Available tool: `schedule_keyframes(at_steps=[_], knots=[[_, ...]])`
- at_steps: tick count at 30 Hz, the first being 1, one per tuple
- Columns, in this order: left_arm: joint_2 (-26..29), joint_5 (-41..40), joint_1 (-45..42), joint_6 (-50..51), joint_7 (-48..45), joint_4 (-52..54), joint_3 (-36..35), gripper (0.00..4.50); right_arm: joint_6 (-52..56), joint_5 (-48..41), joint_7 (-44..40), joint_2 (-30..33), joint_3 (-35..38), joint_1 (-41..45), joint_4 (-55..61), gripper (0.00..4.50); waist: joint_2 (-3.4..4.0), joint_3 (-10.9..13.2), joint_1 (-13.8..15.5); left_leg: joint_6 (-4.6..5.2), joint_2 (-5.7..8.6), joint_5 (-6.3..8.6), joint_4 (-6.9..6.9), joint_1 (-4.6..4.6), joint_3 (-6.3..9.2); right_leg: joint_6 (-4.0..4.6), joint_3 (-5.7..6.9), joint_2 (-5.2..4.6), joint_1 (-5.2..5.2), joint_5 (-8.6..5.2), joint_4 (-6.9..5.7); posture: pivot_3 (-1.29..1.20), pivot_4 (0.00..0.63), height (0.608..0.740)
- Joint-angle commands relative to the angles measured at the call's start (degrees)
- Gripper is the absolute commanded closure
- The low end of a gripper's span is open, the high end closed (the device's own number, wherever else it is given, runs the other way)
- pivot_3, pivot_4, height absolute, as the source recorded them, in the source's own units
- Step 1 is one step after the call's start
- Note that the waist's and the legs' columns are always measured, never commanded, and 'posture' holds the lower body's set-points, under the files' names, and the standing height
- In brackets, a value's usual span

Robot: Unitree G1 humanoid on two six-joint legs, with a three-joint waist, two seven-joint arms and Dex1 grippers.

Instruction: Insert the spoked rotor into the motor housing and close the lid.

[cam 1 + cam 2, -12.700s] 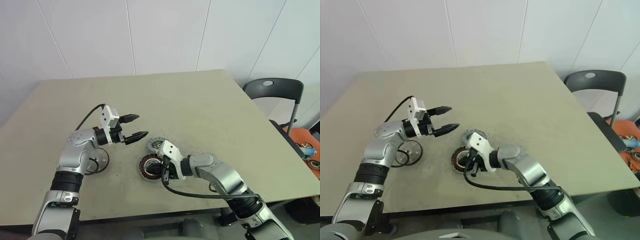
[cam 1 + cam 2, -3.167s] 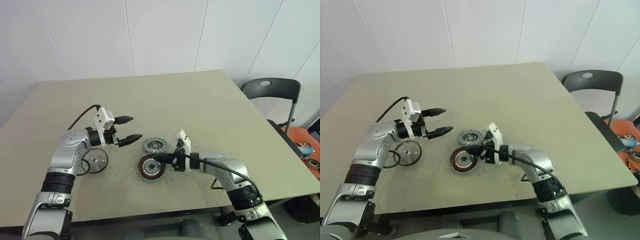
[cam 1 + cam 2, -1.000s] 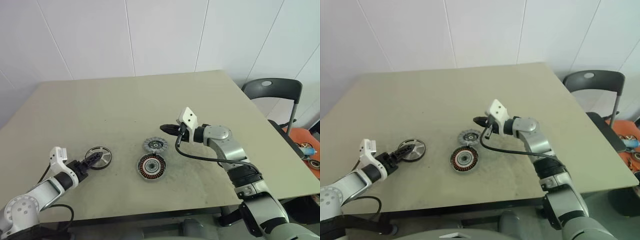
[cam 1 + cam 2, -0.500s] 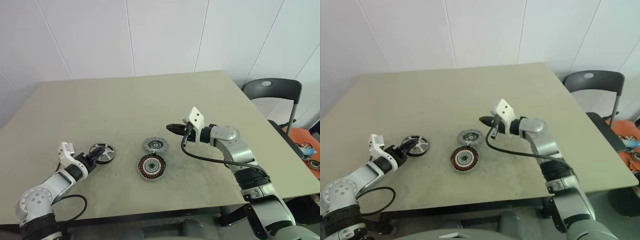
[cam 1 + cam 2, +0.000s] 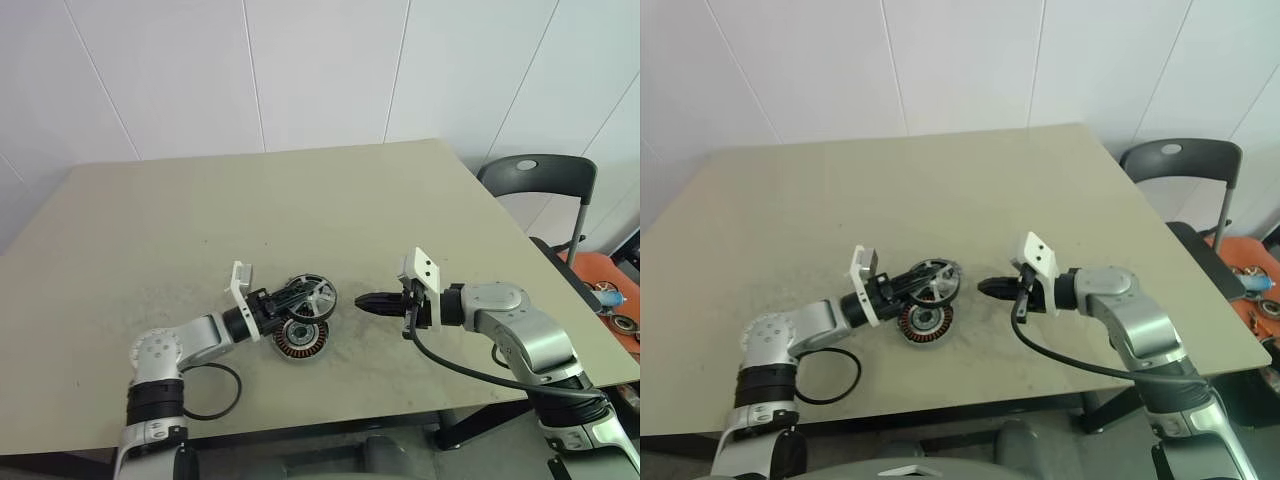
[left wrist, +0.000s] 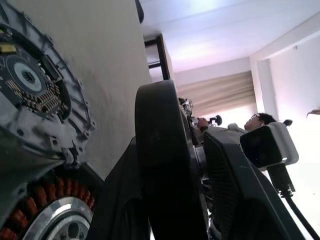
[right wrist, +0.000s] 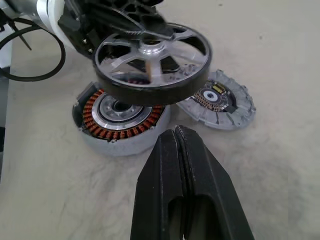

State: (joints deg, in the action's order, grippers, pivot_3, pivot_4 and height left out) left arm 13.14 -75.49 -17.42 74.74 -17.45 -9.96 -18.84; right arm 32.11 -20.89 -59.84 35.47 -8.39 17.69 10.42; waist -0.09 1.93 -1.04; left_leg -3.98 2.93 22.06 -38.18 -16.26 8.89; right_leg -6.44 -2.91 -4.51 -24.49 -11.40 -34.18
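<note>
Now that left gripper (image 5: 292, 299), grasping rotor (image 7: 152, 55), has carried it from the left to over housing (image 7: 120, 117), seating comes next; right gripper (image 5: 366, 301) clenched, empty; lid (image 7: 220, 102) waits.

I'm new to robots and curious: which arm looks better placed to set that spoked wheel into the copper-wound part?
Left. The left gripper holds the spoked rotor just over the motor housing. The right gripper is shut, empty and off to the side.
</note>
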Motion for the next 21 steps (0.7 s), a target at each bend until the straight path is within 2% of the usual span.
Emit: schedule_keyframes(at_steps=[1,8,14,21], knots=[[3.6,-0.8,0.7,1.9,-2.4,1.0,-1.4,3.29,-0.9,0.6,1.2,0.7,0.7,0.4,1.6,4.50,0.01,0.0,0.3,0.02,0.00,0.01,0.00,0.02,0.01,0.00,0.00,0.00,0.02,0.00,0.01,0.00,0.000,0.740],[6.2,-5.4,5.1,5.7,-1.6,3.5,-3.6,3.29,-1.0,0.8,1.8,0.4,0.2,0.2,1.1,4.50,-0.03,0.0,0.5,-0.06,0.05,-0.04,-0.05,0.11,0.05,0.00,0.00,-0.06,-0.02,0.01,0.08,0.00,0.000,0.740],[3.6,-7.0,5.3,4.1,0.4,4.1,-3.0,3.29,-1.0,0.9,1.9,-0.5,-0.4,0.9,0.7,4.50,-0.03,0.0,0.6,-0.06,0.06,-0.04,-0.04,0.03,0.08,0.00,0.02,-0.09,-0.08,0.01,0.09,0.00,0.000,0.740],[0.9,-5.0,5.1,2.4,0.5,3.6,-1.1,3.29,-0.8,0.7,2.3,-1.0,-0.6,0.9,0.9,4.50,-0.03,0.0,0.6,-0.07,0.05,-0.04,-0.04,0.04,0.06,0.00,0.02,-0.08,-0.08,0.01,0.09,0.00,0.000,0.740]])
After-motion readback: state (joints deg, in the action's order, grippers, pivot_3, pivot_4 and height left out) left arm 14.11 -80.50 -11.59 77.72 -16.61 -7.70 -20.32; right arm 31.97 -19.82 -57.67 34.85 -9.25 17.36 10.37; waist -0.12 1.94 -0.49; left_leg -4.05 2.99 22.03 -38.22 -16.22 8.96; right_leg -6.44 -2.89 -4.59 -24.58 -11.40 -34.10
